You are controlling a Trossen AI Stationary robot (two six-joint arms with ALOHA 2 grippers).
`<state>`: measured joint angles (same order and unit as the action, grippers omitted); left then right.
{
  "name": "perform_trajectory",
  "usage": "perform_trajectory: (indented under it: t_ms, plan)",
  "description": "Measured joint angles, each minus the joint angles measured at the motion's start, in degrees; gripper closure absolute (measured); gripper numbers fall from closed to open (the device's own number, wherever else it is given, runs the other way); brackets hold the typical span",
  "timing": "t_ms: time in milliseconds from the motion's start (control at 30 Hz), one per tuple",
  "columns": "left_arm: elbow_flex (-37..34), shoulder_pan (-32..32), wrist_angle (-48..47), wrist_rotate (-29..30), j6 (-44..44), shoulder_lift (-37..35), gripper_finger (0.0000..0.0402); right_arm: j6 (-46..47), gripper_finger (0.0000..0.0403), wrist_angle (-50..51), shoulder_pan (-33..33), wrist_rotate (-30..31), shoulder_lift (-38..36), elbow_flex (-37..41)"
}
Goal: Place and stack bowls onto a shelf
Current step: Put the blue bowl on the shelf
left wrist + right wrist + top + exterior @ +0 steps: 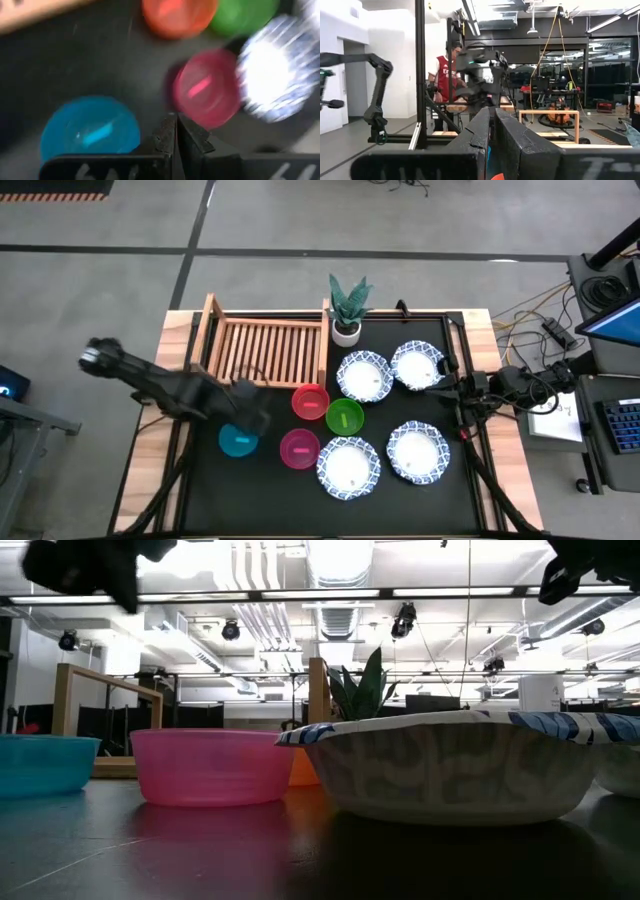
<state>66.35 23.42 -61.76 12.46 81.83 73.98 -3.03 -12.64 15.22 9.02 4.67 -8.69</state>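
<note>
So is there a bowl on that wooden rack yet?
No. In the high view the shelf holds nothing, and all eight bowls sit on the black mat.

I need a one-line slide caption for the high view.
Left gripper hovers over blue bowl; eight bowls on the mat, wooden shelf empty.

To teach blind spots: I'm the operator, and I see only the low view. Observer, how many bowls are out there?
Observer: Eight. There are four white bowls, plus the blue bowl, red bowl, magenta bowl and green bowl.
Operator: Anything on the shelf?
Observer: No, the shelf holds no bowl.
Operator: Where are the claws?
Observer: The left claw is shut, above the mat next to the blue bowl. The right claw is shut and waits at the table's right edge.
</note>
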Motion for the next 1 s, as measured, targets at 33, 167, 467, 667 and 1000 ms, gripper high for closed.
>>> perform_trajectory:
  t_ms: [33,167,467,667,1000]
  plan:
    - [1.6,1.4,-2.0,-0.3,0.9,2.9,0.0402,0.0,0.0385,0.0,0.0,0.0,0.0,0.0]
    - [8.2,5.2,-10.2,-2.3,5.3,13.0,0.0397,0.0,0.0385,0.0,0.0,0.0,0.0,0.0]
    - [13.3,6.4,-14.2,-7.3,4.6,23.8,0.0308,0.9,0.0385,0.1,0.0,0.0,0.0,0.0]
    - [9.5,6.4,-14.1,-7.9,7.4,24.4,0.0242,1.1,0.0385,0.1,0.0,0.0,0.0,0.0]
    - [2.6,6.4,-4.9,-7.9,7.3,24.2,0.0236,1.5,0.0385,0.1,0.0,0.0,0.0,0.0]
